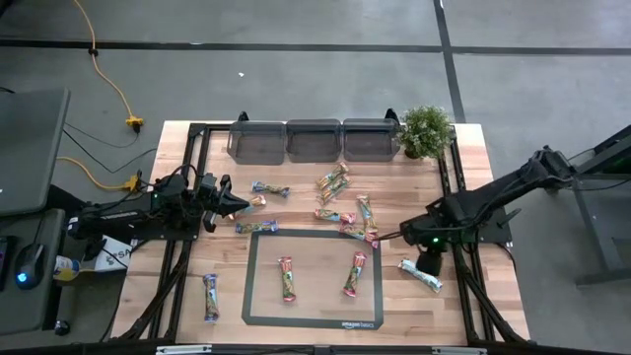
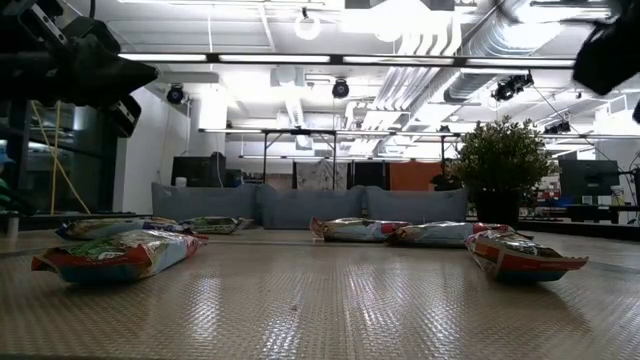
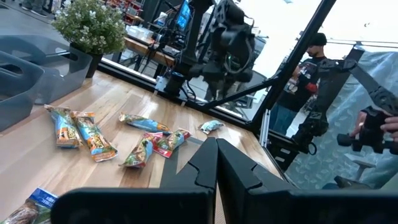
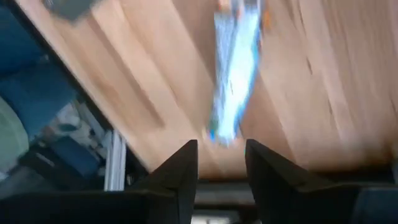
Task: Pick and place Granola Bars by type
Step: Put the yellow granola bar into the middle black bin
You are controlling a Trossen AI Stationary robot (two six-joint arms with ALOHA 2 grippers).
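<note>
Several granola bars lie flat on the wooden table [image 1: 197, 256]. A loose cluster [image 1: 347, 212] sits mid-table, and two red-green bars [image 1: 286, 278] [image 1: 356, 274] lie on the black-bordered mat [image 1: 314, 237]. My right gripper [image 1: 429, 258] [image 4: 221, 155] is open over a blue-silver bar [image 1: 421, 275] [image 4: 235, 74] near the right edge. That bar's near end lies just ahead of the fingertips. My left gripper [image 1: 235, 204] [image 3: 216, 149] is shut and level, pointing right beside a small bar [image 1: 258, 201] and two blue bars [image 1: 270, 189] [image 1: 256, 227].
Three grey bins [image 1: 314, 138] line the far edge, with a small potted plant [image 1: 426, 130] at their right. One more bar [image 1: 211, 298] lies near the front left. A person [image 3: 314, 62] stands beyond the table, and a hand [image 3: 388, 124] shows at the side.
</note>
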